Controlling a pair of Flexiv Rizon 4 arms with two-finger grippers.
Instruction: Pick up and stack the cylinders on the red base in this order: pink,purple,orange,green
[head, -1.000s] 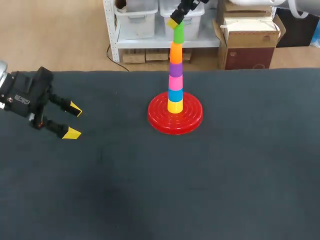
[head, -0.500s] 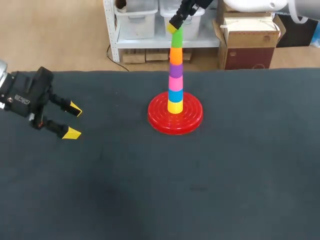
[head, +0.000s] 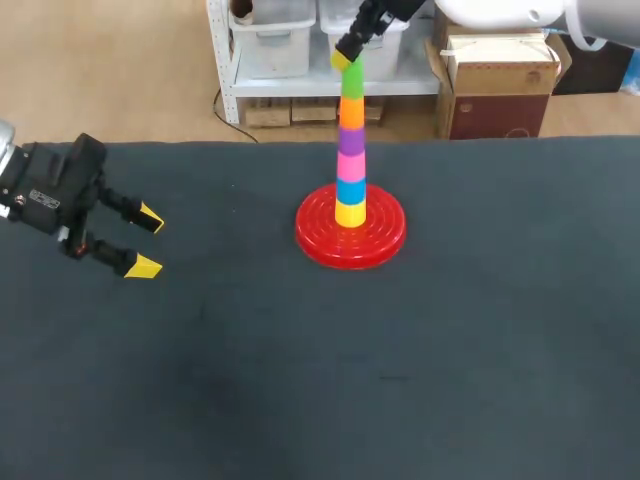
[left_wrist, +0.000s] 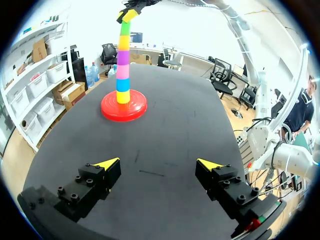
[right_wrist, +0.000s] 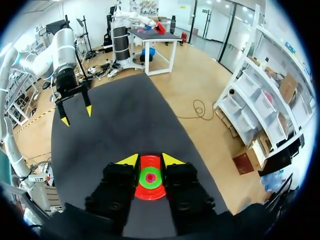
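Clamped on the top of the green cylinder (head: 352, 82) with the right end effector (head: 345, 55), fingers only narrowly apart, one on either side. Directly under that end effector, stacked upright beneath the green: orange cylinder (head: 352, 108), purple cylinder (head: 351, 137), pink cylinder (head: 351, 163), then a blue cylinder (head: 350, 189) and a yellow cylinder (head: 350, 212), seated on the red base (head: 320, 235) on the dark tabletop (head: 400, 350). Well off to the side, low over the tabletop, the left end effector (head: 146, 241), spread wide with nothing between its fingers. Far ahead of it, the whole stack; touching none of it.
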